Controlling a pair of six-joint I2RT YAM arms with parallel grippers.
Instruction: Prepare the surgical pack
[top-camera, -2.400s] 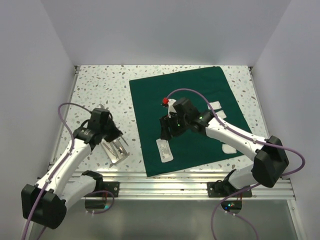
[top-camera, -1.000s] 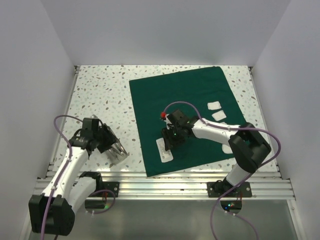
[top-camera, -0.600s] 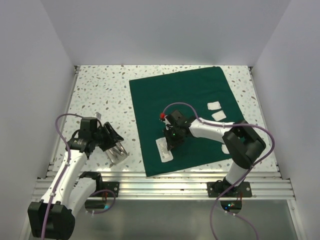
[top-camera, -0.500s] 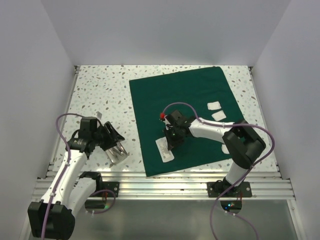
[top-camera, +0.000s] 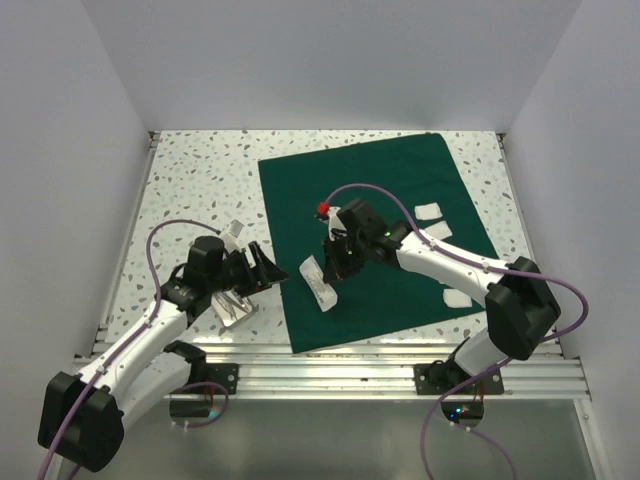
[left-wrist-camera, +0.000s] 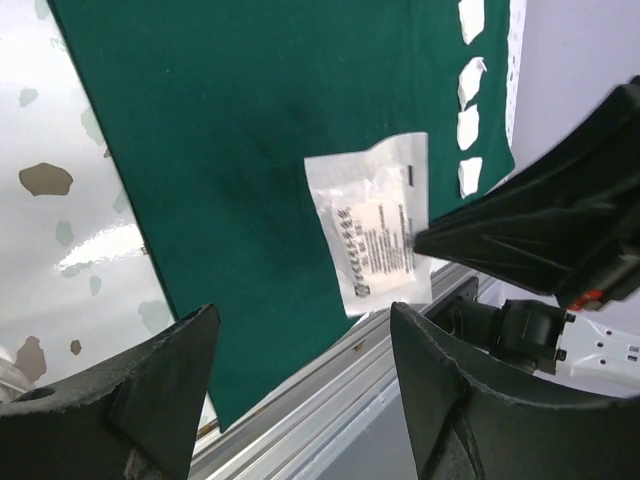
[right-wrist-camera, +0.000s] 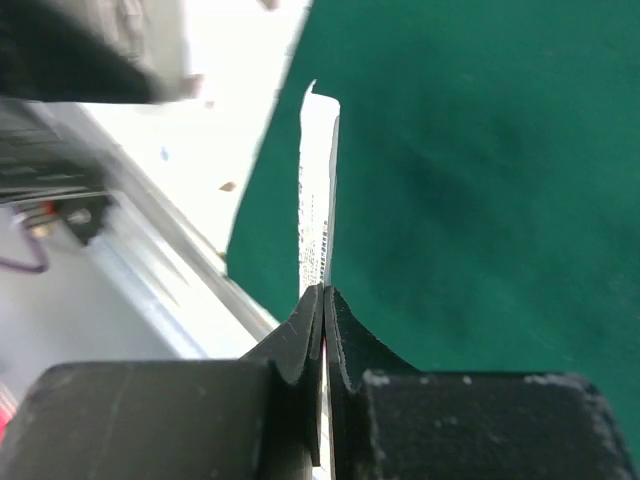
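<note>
At the lower left of the overhead view the left gripper (top-camera: 262, 272) reaches rightward over the speckled table (top-camera: 190, 170). Its jaws are spread wide with nothing between them, and its tips are just past the cloth's left edge. Just below it a clear plastic piece (top-camera: 233, 306) lies on the table. The green cloth (top-camera: 380, 170) is spread flat as a broad sheet over the centre and right of the table. Its near edge is close to the metal rail (top-camera: 350, 375) at the bottom. Near the cloth's lower left corner a white printed packet (top-camera: 316, 283) is held on edge, tilted, above the cloth. The right gripper (top-camera: 336, 268) has its jaws pressed tight on one long side of the packet. In its wrist view the thin packet is seen edge-on, running up from between the closed fingers (right-wrist-camera: 300, 340). Toward the cloth's right edge small white pads (top-camera: 430, 211) lie in a loose line from upper to lower right.
</note>
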